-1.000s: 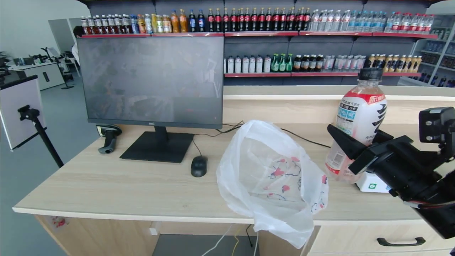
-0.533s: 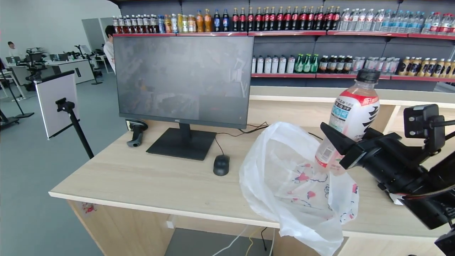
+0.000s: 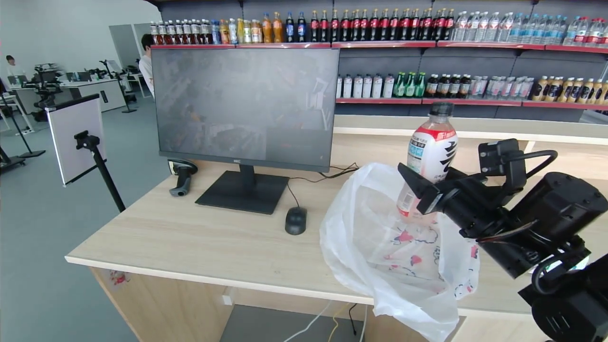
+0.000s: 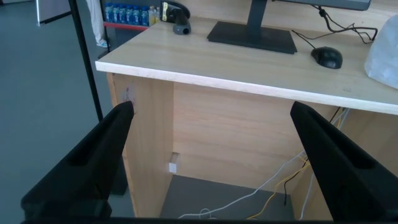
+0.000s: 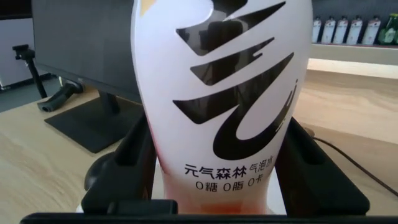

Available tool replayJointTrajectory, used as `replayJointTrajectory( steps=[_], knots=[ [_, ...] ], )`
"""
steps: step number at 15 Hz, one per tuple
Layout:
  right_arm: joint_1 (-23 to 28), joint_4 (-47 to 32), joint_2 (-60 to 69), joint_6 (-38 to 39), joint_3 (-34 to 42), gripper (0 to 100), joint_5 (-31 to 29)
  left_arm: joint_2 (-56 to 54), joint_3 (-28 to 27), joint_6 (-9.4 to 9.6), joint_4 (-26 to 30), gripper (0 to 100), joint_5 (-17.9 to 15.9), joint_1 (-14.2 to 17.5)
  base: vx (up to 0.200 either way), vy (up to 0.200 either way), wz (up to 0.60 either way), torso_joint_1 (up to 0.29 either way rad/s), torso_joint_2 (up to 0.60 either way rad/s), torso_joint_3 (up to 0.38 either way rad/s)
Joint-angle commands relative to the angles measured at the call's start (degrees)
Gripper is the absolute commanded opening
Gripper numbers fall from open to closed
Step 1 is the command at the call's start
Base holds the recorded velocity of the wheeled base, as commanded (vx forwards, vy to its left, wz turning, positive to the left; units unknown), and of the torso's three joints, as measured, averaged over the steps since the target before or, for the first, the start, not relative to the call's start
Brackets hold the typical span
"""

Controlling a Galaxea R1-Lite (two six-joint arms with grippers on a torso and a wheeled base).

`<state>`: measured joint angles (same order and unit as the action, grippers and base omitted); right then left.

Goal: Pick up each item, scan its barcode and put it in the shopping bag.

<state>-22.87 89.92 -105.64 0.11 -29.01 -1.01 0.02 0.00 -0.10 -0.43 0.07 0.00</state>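
Bottle look: clear plastic drink bottle [image 3: 431, 149] [image 5: 217, 93] with a dark cap, a white label carrying a red band and bold black strokes, and pale pinkish liquid near its base.
Bottle pose: nearly upright, cap up, label strokes turned toward the right wrist camera.
Bottle state: lifted off the counter [image 3: 190, 242], clamped at its lower half by the right gripper [image 3: 420, 190].
Bottle place: above the far side of the shopping bag.
Shopping bag look: thin translucent white plastic [image 3: 394, 256] [image 4: 382, 59] with red and dark print, crumpled and puffed up.
Shopping bag place: sat on the counter at its near edge, one fold drooping over that edge.
Scanner: black handheld barcode scanner [image 3: 180, 178] [image 4: 179, 15] stood on the counter's far left part, well apart from the bag.
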Motion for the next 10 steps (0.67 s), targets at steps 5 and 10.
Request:
replayJointTrajectory(
  steps=[5, 10],
  knots=[
    [-2.1, 0.1, -9.2, 0.6, -5.5, 0, 0.2, 0.0, 0.0, -0.08, 0.0, 100, 0.0, 0.0, 0.000, 0.000, 0.00, 0.000, 0.00, 0.000],
    [-2.9, 0.1, -15.0, 1.6, -10.8, 0, 0.4, 0.0, 0.0, -0.08, 0.0, 100, 0.0, 0.0, 0.000, 0.000, 0.00, 0.000, 0.00, 0.000]
  ],
)
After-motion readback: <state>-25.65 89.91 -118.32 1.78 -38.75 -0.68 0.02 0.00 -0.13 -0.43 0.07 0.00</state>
